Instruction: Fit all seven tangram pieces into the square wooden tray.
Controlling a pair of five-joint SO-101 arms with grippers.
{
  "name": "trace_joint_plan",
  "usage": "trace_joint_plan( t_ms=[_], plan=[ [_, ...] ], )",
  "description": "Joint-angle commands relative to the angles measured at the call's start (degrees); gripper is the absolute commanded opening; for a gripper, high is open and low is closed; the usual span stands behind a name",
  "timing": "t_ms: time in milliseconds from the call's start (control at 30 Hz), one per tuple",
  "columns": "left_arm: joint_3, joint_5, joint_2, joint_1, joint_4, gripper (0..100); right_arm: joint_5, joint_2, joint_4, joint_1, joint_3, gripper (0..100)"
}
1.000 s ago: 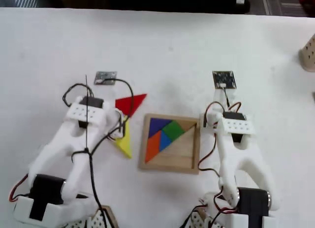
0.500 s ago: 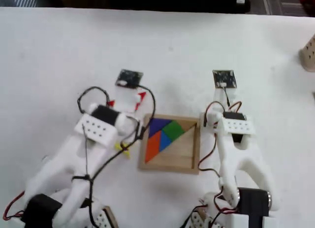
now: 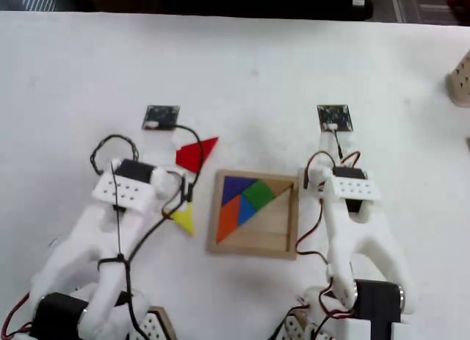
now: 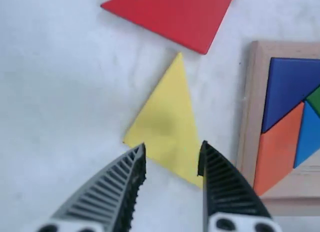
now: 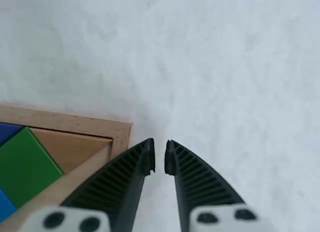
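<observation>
Left gripper (image 4: 171, 159), jaws apart, hovers over the yellow triangle (image 4: 167, 127) lying just beside the tray (image 4: 248, 122); the pickup seems the step in hand; next it likely must descend and close.

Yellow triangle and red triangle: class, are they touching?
Apart. The left wrist view shows white table between the tip of the yellow triangle and the red triangle.

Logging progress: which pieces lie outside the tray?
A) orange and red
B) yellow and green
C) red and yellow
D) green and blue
C: the red triangle and the yellow triangle lie beside the tray, not in it.
</observation>
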Motion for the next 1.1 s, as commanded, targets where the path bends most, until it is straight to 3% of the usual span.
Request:
trace_joint_plan(
  t_ms=[0, 133, 467, 767, 1067],
  plan=[
    [2.11, 0.44, -1.63, -1.19, -3.69, 27, 1.67, -0.13, -0.75, -0.57, -1.58, 4.5],
    [4.31, 0.70, -1.63, -1.19, -3.60, 35, 1.67, -0.13, -0.57, -0.57, -1.58, 4.5],
    [4.40, -6.42, 0.04, -6.11, -4.04, 33, 1.67, -0.13, -0.57, -0.57, -1.58, 4.5],
    [-1.93, -6.59, 14.73, -6.02, -5.27, 33, 1.67, -0.13, -0.57, -0.57, -1.58, 4.5],
    [-3.08, -6.33, 15.87, -6.11, -6.68, 33, 1.67, -0.13, -0.57, -0.57, -1.58, 4.5]
  ],
)
